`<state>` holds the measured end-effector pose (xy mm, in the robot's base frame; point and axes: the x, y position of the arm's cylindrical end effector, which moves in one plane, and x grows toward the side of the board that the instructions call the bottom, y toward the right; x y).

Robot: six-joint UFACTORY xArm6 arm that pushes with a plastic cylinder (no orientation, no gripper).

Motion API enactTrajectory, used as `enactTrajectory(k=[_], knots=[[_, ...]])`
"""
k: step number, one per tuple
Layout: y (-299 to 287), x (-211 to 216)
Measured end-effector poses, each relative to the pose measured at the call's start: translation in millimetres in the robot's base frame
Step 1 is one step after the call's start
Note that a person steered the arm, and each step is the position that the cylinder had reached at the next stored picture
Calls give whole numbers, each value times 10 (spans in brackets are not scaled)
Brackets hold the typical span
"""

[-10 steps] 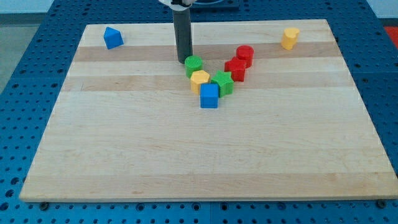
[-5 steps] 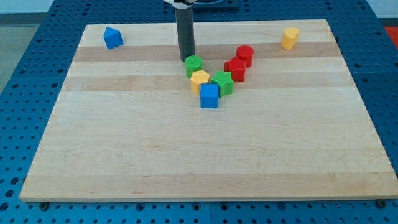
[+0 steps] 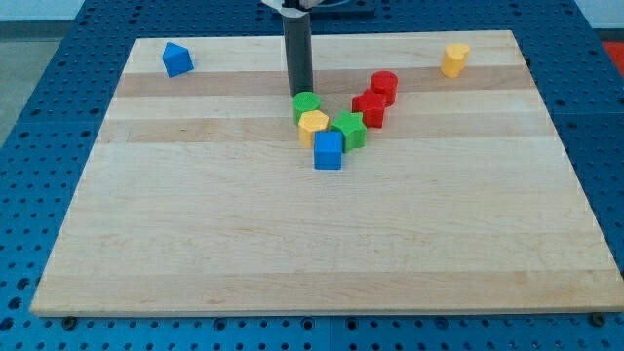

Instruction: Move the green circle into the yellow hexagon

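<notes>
The green circle (image 3: 306, 104) sits near the middle of the board, touching the yellow hexagon (image 3: 313, 125) just below it. My tip (image 3: 299, 93) stands right at the green circle's upper left edge, on its top side. A green star-like block (image 3: 349, 129) and a blue block (image 3: 329, 150) press against the yellow hexagon on its right and lower right.
A red block (image 3: 370, 108) and a red cylinder (image 3: 384, 86) lie right of the cluster. A blue block (image 3: 176, 59) is at the view's top left and a yellow cylinder (image 3: 453, 59) at the top right. The wooden board (image 3: 195, 224) ends on all sides.
My tip has moved a little to the right and is now against the green circle, which has shifted slightly toward the yellow hexagon. The other blocks have not moved.
</notes>
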<state>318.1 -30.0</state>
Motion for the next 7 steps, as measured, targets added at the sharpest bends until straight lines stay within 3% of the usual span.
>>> enactTrajectory(k=[7], knots=[[224, 201]])
